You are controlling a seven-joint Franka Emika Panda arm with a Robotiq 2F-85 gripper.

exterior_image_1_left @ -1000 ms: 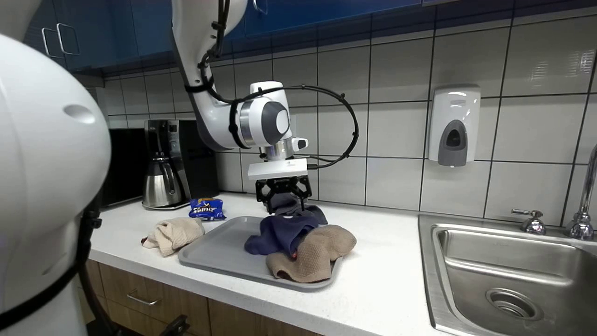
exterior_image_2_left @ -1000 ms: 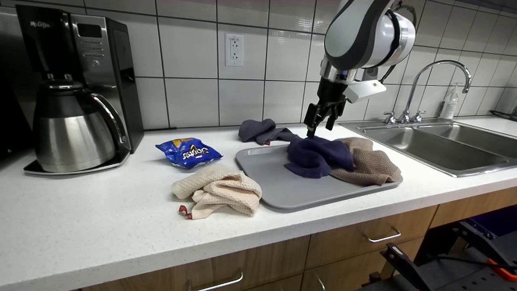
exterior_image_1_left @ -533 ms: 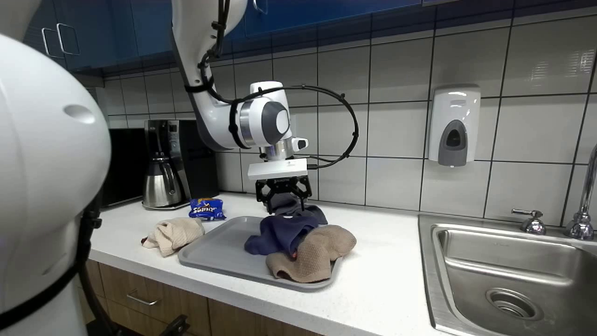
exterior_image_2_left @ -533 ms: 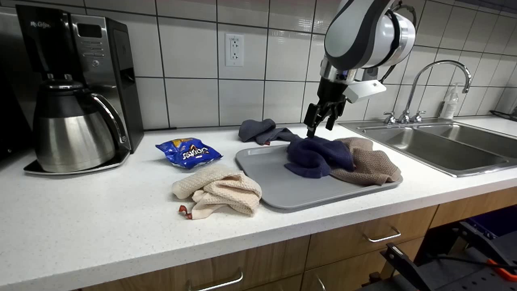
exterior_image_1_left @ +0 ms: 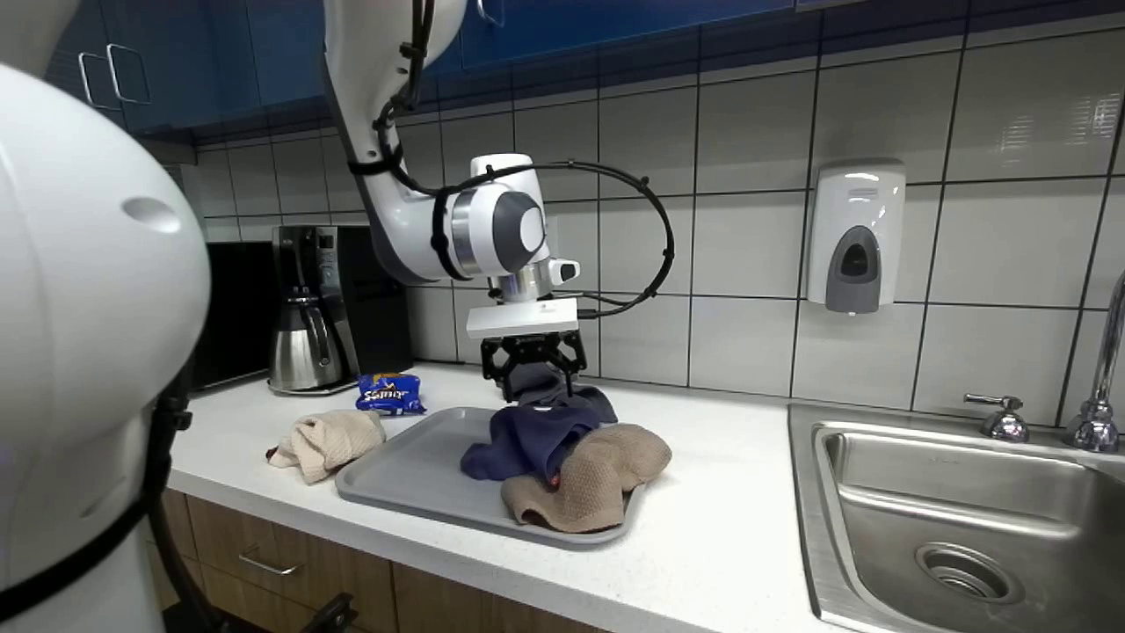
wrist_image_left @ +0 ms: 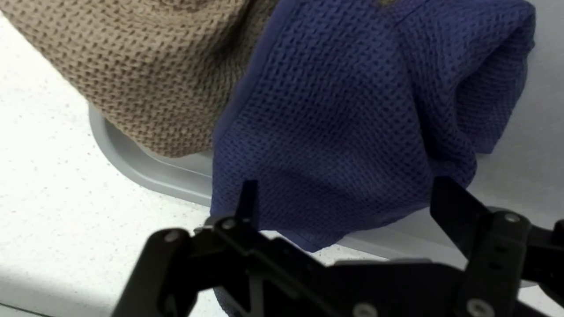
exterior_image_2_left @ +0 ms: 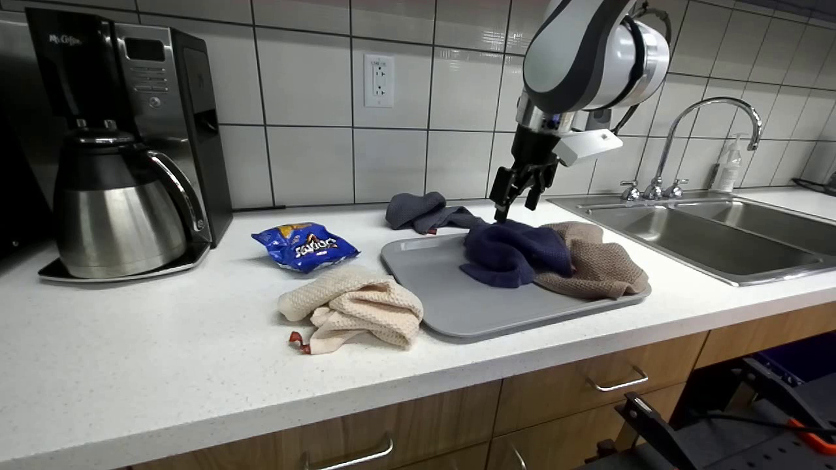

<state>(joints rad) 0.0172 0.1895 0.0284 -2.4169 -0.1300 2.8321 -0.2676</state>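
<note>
- Table (exterior_image_2_left: 176, 365): white, speckled.
- Tray (exterior_image_2_left: 450, 287): gray, flat on the table.
- Brown cloth (exterior_image_1_left: 598, 479): on the tray's right end, drooping past the rim.
- Navy cloth (wrist_image_left: 335, 114): on the tray, against the brown, lapping the far rim.
- Cream cloth (exterior_image_2_left: 369, 307): off the tray, just left.
- Gray cloth (exterior_image_2_left: 415, 212): off it too, far side; so two on, two off.
- Pincer (wrist_image_left: 343, 189): spread wide, grasping nothing, above the navy cloth; any contact is hard to judge.
- Blue packet (exterior_image_2_left: 307, 247): beyond the cream cloth.
</note>
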